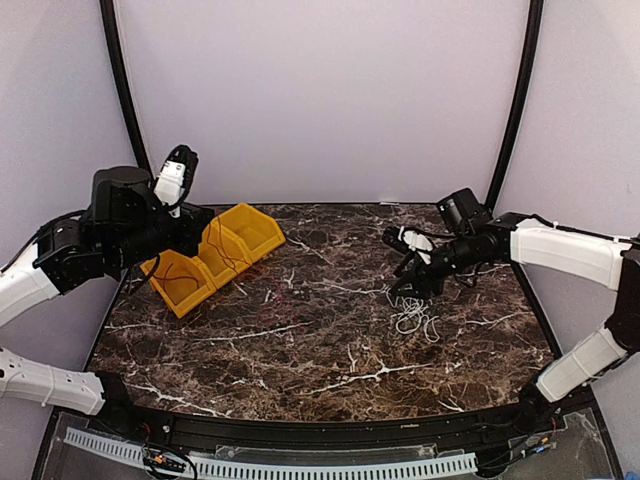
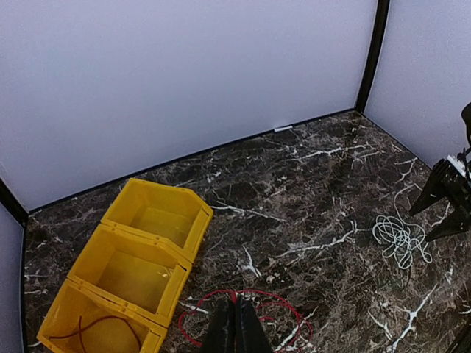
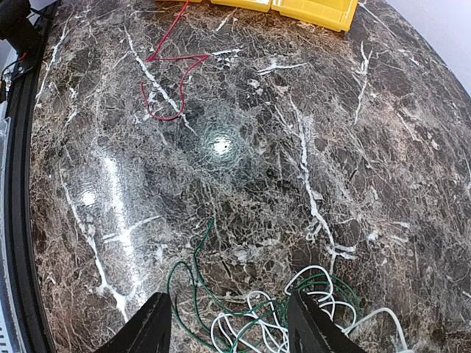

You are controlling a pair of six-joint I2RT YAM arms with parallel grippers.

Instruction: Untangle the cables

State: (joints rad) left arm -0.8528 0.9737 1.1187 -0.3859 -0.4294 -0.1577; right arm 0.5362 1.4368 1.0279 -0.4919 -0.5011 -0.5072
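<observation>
A white cable [image 3: 310, 269] and a green cable [image 3: 193, 272] lie tangled in a small heap on the marble table, seen as a pale coil [image 1: 412, 318] in the top view. My right gripper [image 3: 228, 298] hovers open just over this heap, one finger on either side, holding nothing. A red cable [image 2: 274, 296] loops on the table to the right of the yellow bins [image 2: 140, 257]. One strand of it rises to my left gripper [image 2: 235, 309], which is shut on it, high above the table. A dark thin cable [image 2: 103, 320] lies in the nearest bin.
Three yellow bins [image 1: 215, 255] stand joined in a diagonal row at the table's back left. Black frame posts rise at both back corners. A black rail and a white slotted strip [image 1: 300, 465] run along the near edge.
</observation>
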